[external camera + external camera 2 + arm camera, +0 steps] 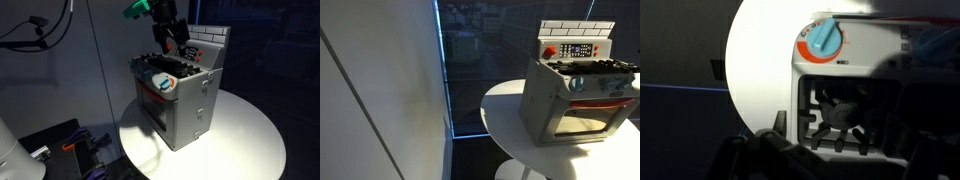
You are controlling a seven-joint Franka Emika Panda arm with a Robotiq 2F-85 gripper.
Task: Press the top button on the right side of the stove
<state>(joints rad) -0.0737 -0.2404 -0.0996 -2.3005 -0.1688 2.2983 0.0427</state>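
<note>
One round white table (pixel 250 135) is the biggest thing in both exterior views, brightly lit against a dark room, and the stove (pixel 185 100) stands on it. The stove is a small grey plastic box. In an exterior view its oven door (pixel 582 112) faces the camera, with a pale window in it and a reddish strip along the top edge.

The gripper (pixel 172 46) hangs over the cooktop, coming down from the top of the frame, with a green part (pixel 135 9) on the arm above it. Its dark fingers stand apart with a gap between them, and nothing is held. It sits close over the burners and just in front of the white brick-pattern back wall (pixel 207 44). Whether a fingertip touches the stove cannot be told at this size.

The back wall rises behind the cooktop, and in an exterior view the dark control panel (pixel 576 50) runs across its lower part. At the left end of that panel is a red mark (pixel 549 51). Its other marks are too small to read.

In the wrist view a black burner (pixel 845 108) lies under the camera, between blurred dark gripper parts along the bottom edge. Beyond it is a blue knob (pixel 825 39) in an orange ring, at the stove's edge next to the white tabletop
</note>
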